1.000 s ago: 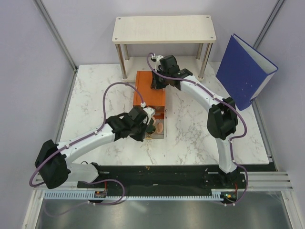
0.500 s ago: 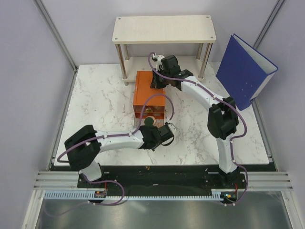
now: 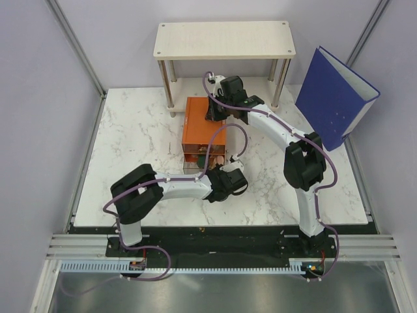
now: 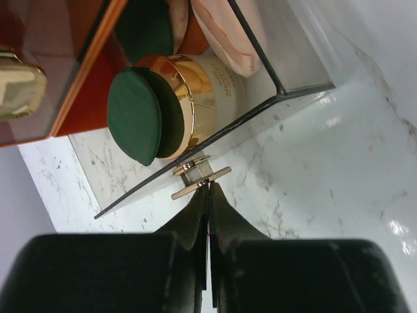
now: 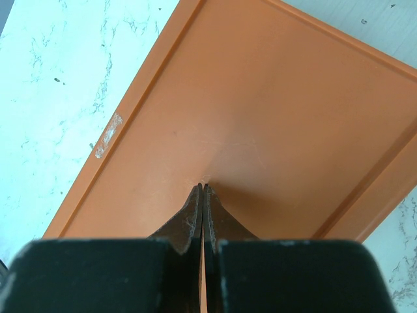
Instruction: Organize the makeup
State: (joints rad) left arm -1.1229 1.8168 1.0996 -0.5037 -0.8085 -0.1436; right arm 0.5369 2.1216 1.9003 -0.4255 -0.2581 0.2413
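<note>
The orange box of drawers (image 3: 202, 124) sits in the middle of the white marble table (image 3: 130, 130). Its bottom drawer, a clear drawer (image 4: 293, 59), is pulled out at the front toward the arms.

The left gripper (image 4: 208, 190) is low down, right in front of this drawer. Its two fingers are pressed tight together. Their tips touch the little gold knob (image 4: 201, 182) on the drawer's front. I cannot tell if they are pinching the knob or just touching it.

Some of the makeup lies inside the clear drawer. The round gold compact (image 4: 195, 81) lies on its side near the front wall. A dark green disc (image 4: 133, 116) sits flat against the end of it. Behind them is a second dark green disc (image 4: 144, 29), partly hidden by the orange frame. Beside that is a peach-pink disc (image 4: 225, 29), against the far side wall. A gold cap (image 4: 19, 81) shows through the tinted front of the drawer above. I cannot tell what it belongs to.

The right gripper (image 5: 203, 189) is up on the flat top of the orange box. Its fingers are closed with nothing between them, and the tips press on the lid.

A pale wooden shelf (image 3: 225, 39) on metal legs stands just behind the box. A big blue binder (image 3: 332, 91) leans at the far right, well apart from the box.
</note>
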